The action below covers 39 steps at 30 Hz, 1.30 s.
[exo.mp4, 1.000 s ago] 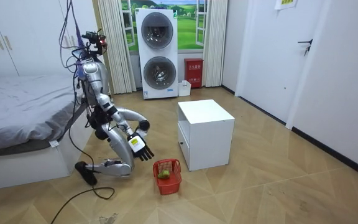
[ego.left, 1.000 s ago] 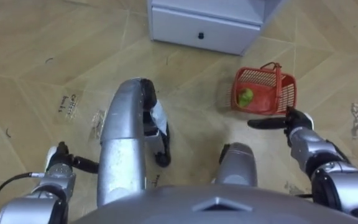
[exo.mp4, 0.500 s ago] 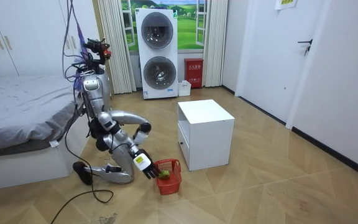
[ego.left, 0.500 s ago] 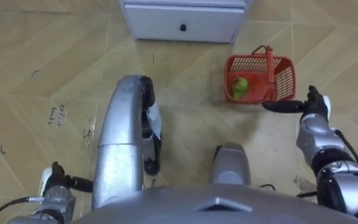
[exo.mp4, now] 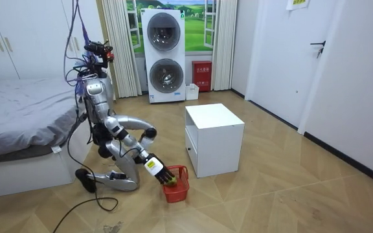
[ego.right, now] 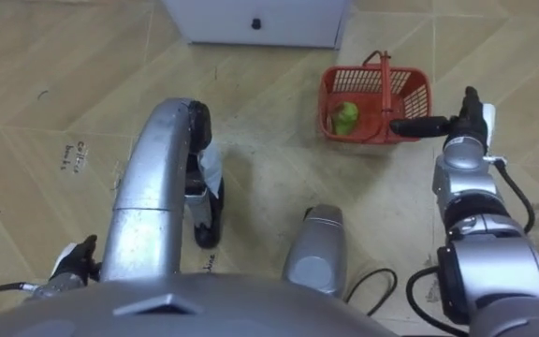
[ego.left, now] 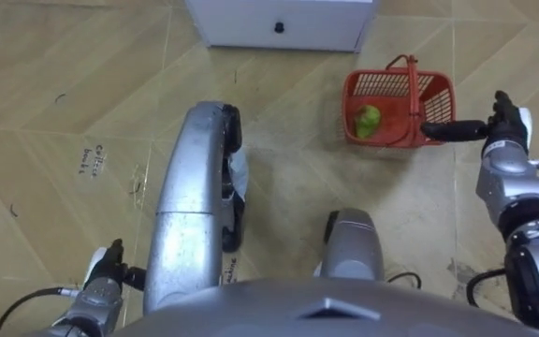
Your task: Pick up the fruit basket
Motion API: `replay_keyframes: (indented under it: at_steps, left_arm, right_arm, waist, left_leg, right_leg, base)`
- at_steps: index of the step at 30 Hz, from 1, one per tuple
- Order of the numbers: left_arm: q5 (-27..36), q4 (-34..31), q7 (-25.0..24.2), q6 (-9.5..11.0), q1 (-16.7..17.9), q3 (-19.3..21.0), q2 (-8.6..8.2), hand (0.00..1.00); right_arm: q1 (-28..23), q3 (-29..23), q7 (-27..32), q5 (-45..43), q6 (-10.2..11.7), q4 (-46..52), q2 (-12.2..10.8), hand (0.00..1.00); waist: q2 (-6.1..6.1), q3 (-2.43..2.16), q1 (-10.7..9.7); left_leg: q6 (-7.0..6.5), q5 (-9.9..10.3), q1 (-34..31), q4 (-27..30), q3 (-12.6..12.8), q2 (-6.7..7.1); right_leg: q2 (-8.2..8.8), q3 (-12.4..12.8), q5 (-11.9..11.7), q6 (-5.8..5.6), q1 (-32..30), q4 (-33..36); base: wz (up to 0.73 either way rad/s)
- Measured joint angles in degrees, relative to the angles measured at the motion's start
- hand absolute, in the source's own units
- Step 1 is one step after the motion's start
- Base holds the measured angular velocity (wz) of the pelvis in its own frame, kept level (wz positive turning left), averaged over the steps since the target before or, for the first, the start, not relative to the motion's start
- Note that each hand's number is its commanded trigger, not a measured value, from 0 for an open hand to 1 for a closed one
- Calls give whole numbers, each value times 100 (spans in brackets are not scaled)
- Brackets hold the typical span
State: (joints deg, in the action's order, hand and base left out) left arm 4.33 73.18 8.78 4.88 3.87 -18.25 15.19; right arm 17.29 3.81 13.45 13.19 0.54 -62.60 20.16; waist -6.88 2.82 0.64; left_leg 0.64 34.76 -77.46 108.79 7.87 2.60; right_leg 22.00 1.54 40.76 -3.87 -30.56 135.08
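The red plastic mesh basket (ego.left: 436, 94) stood on the wooden floor (ego.left: 54, 84) near the white drawer cabinet (ego.left: 237, 26), with a green fruit (ego.left: 370, 120) inside. The right hand (ego.left: 502, 124) held nothing, and its straight fingers (ego.left: 452, 129) lay at the basket's rim; whether they touched it was unclear. The left hand (ego.left: 109, 269), low in view, was open and empty.
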Motion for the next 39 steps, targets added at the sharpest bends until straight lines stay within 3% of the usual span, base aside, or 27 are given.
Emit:
replay_keyframes:
  at_steps: [4, 6, 16, 28, 39]
  left_arm:
    - [9, -6, -65, 9, 72, -112, 5, 0]
    - [24, -6, -110, 0, 170, -118, 28, 0]
    - [49, -14, -265, -52, 210, -263, 182, 0]
    - [43, -236, -371, -182, 245, -768, 181, 0]
    - [11, -484, -750, -279, 252, -774, 180, 0]
  right_arm:
    - [63, 152, -114, 83, -1, -9, 90, 0]
    - [220, 174, -164, 194, 0, -38, 133, 0]
    - [558, 456, -216, 285, 77, -29, 402, 0]
    - [556, 1059, -767, 1336, 67, -415, 439, 0]
    - [561, 1086, -1302, 1396, 10, -848, 499, 0]
  waist:
    - [67, -4, 148]
    - [-9, 38, 129]
    - [-135, 91, 237]
    - [10, 85, 464]
    - [121, 65, 734]
  left_leg:
    - [15, -10, -116, -26, 30, -3]
    - [12, -24, -133, -84, 118, 2]
    - [7, -27, -201, -104, 159, -23]
    - [12, -30, -205, -111, 172, -57]
    - [-8, -43, -283, -134, 278, -87]
  right_leg:
    - [12, 67, 4, -7, -173, 16]
    - [93, 128, 7, -12, -225, 17]
    - [114, 169, 8, -14, -368, 21]
    - [92, 173, 12, -20, -395, 33]
    - [166, 241, 24, -42, -571, 82]
  base:
    - [0]
    - [0]
    - [0]
    - [0]
    - [-1]
